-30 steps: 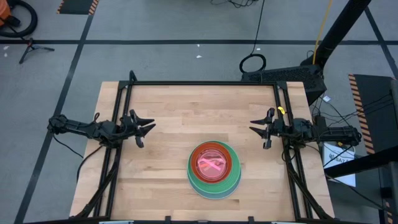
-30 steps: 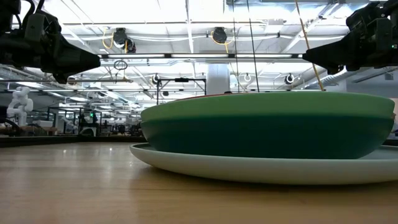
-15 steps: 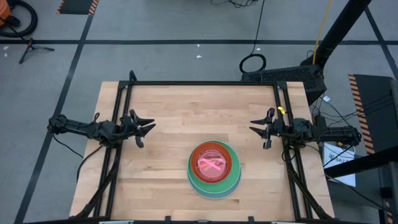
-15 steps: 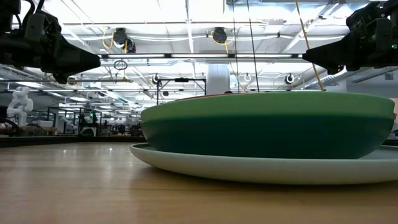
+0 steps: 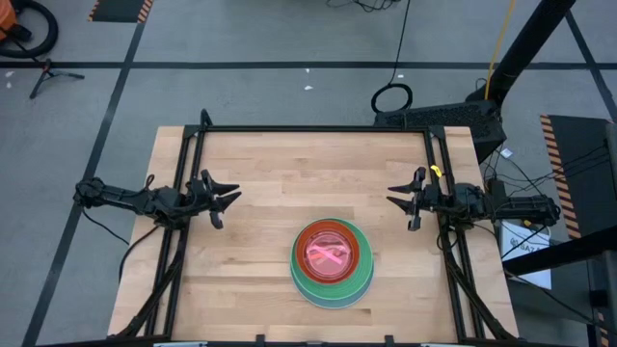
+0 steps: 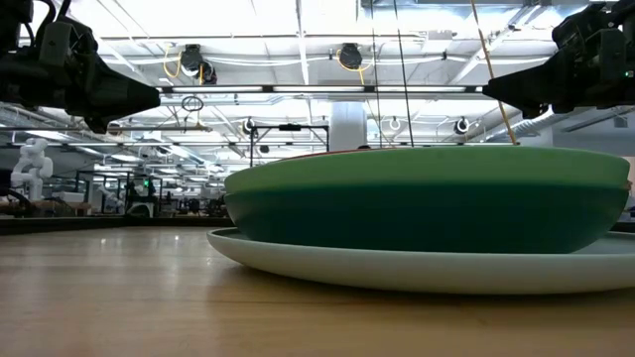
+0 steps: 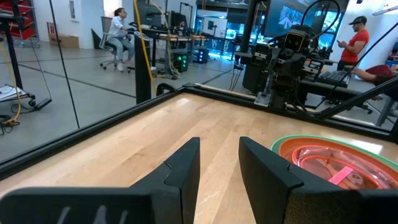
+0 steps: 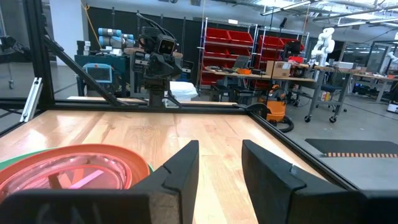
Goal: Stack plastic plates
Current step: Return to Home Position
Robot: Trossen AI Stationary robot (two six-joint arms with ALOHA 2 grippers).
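The plastic plates (image 5: 332,262) sit in one stack near the table's near edge, right of centre. A pale plate (image 6: 417,266) rests on the wood at the bottom, green plates (image 6: 427,203) above it, a red-orange plate (image 5: 332,241) higher, and a translucent pink plate (image 5: 329,256) on top. The stack also shows in the left wrist view (image 7: 336,162) and the right wrist view (image 8: 74,171). My left gripper (image 5: 231,198) hovers open by the table's left edge, and my right gripper (image 5: 393,196) hovers open by the right edge. Both are far from the stack.
A black metal frame (image 5: 313,128) runs along the table's far, left and right edges. Bare wood (image 5: 308,183) lies between the two grippers and beyond the stack. People (image 7: 118,37) and equipment show in the room beyond the table.
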